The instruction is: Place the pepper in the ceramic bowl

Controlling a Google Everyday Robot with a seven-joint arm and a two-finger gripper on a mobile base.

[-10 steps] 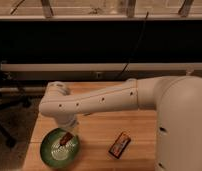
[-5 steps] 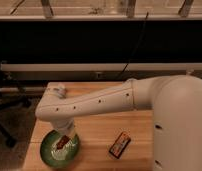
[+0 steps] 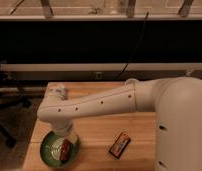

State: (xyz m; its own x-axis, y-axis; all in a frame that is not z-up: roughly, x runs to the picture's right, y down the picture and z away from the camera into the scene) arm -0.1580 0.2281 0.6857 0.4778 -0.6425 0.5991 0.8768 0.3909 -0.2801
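The gripper point(image 3: 63, 143) hangs inside the round, glossy green ceramic bowl point(image 3: 48, 154); whether it is open or closed cannot be told. The reddish elongated pepper point(image 3: 66, 149) lies right beside it, in the bowl. A flat dark packet point(image 3: 119, 144) rests well off toward the arm's smooth white base, on the wooden table point(image 3: 99, 146). Since a second ago the gripper has shifted slightly sideways

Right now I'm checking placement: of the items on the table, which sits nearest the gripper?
The green ceramic bowl: the gripper hangs over it with the pepper, while the snack packet lies apart, to its right.
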